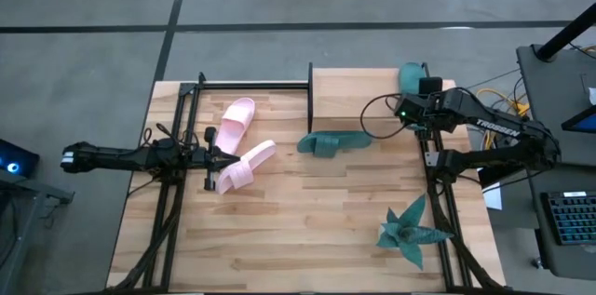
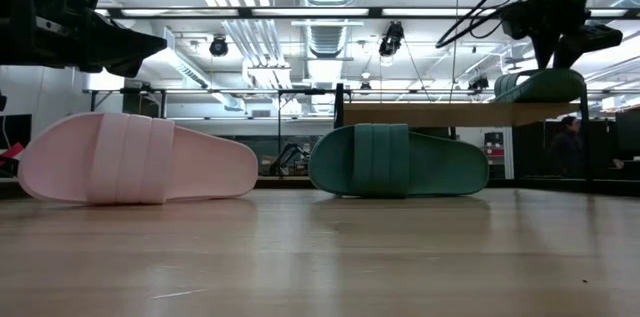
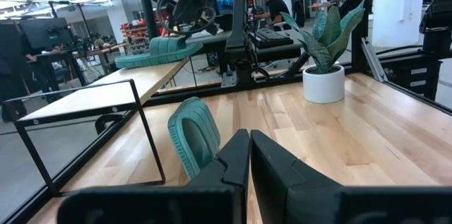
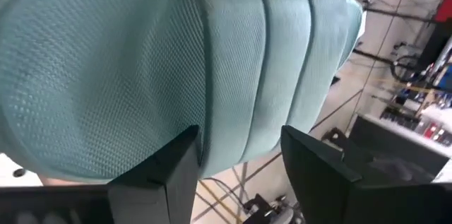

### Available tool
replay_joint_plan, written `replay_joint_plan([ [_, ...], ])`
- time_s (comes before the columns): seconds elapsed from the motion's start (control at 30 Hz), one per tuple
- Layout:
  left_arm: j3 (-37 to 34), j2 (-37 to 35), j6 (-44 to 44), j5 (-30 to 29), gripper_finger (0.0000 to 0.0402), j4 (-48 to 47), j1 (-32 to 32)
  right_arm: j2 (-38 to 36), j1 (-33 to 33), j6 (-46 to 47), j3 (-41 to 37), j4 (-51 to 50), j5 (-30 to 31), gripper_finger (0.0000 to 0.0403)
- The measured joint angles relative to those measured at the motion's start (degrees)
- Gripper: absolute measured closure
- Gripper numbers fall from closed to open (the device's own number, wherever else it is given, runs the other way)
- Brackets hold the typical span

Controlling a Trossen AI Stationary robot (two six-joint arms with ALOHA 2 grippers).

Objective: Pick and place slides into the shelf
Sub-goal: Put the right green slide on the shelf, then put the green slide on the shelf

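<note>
One dark teal slide (image 1: 413,75) sits on the right end of the light-wood shelf (image 1: 358,90), also seen in the low view (image 2: 540,85). My right gripper (image 1: 424,86) is directly above it, open; its fingers frame the ribbed strap (image 4: 275,54). The second teal slide (image 1: 333,143) rests on its long side edge on the table in front of the shelf (image 2: 398,161). Two pale pink slides (image 1: 237,120) (image 1: 247,167) lie on the table to the left. My left gripper (image 1: 216,170) is shut, raised above the nearer pink slide (image 2: 140,157). My right gripper comes at the teal slide on the shelf from above, pointing down, with a finger (image 4: 169,174) low on each side of the strap region. The slide lies flat on the shelf board (image 2: 430,114). I cannot tell whether the fingers touch it.
A teal spiky plant (image 1: 410,230) in a white pot (image 3: 323,83) stands near the table's right near corner. A black metal frame (image 1: 251,84) continues left of the shelf board. Bare tabletop (image 1: 307,230) stretches along the near side. A person (image 2: 566,147) is in the room beyond.
</note>
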Motion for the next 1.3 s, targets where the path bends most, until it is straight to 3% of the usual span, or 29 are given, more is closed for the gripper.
replay_joint_plan([
  [0.3,0.0,0.0,0.0,0.0,0.0402,0.0,0.0,0.0,0.0,5.6,0.7,-5.3,0.0,0.0226],
  [0.63,0.0,0.0,0.0,0.0,0.0402,0.0,0.0,-0.9,0.0,12.7,10.3,-7.7,-1.0,0.0230],
  [0.77,0.0,0.1,-0.1,0.0,0.0402,0.0,0.0,-1.4,0.0,15.6,13.5,-6.7,-8.6,0.0232],
  [0.93,0.0,0.1,0.0,0.0,0.0402,0.0,0.0,-2.8,1.0,18.0,15.6,0.6,-26.8,0.0234],
  [1.13,0.0,0.1,2.1,-0.2,0.0402,2.1,0.0,-5.8,6.1,16.9,12.9,11.7,-27.8,0.0248],
  [1.3,0.0,0.1,2.8,-0.2,0.0402,6.1,0.0,-7.7,11.9,17.5,6.3,25.0,-27.8,0.0259],
])
